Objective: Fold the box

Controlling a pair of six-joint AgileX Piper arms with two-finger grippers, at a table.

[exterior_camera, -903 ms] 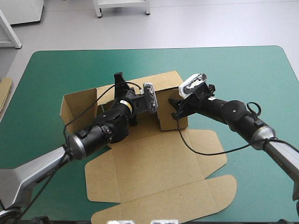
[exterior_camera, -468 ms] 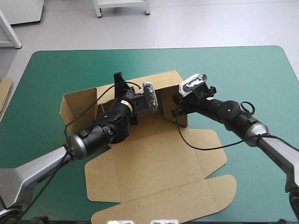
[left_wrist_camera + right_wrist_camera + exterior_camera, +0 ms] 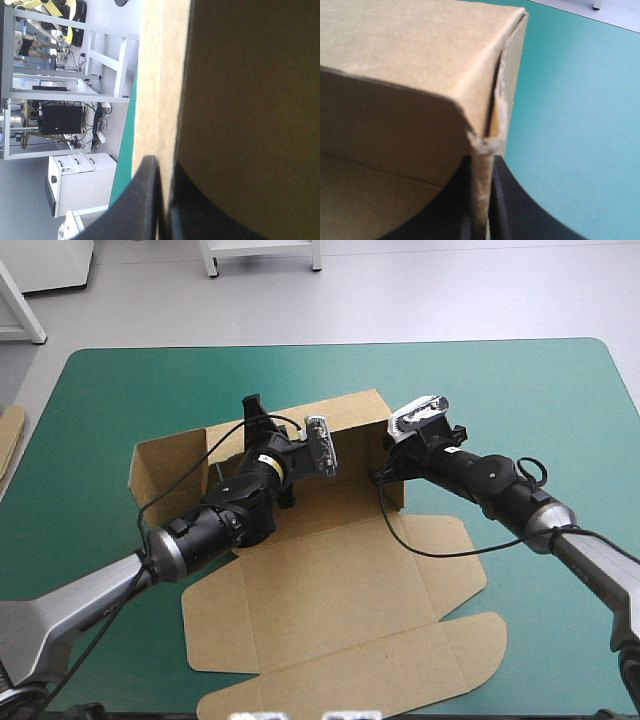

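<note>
The brown box (image 3: 340,580) lies partly formed in the middle of the table, its lid and front flaps flat toward the near edge. The back wall (image 3: 345,415) stands raised. My left gripper (image 3: 256,425) is shut on that wall's top edge near its left end; in the left wrist view its black fingers (image 3: 145,200) pinch the board (image 3: 240,100). My right gripper (image 3: 384,474) is shut on the right side wall (image 3: 395,490) at the box's back right corner. The right wrist view shows the board edge (image 3: 481,190) squeezed between the fingers, right gripper (image 3: 480,162).
A loose side flap (image 3: 165,470) stands up at the box's left end. More brown board (image 3: 10,435) shows at the table's left edge. Bare teal-green cover (image 3: 530,400) stretches to the right of the box and beyond it.
The right gripper's fingers have shut onto the right side wall, which has swung from leaning inward to standing nearly edge-on. The left gripper holds the back wall as before.
</note>
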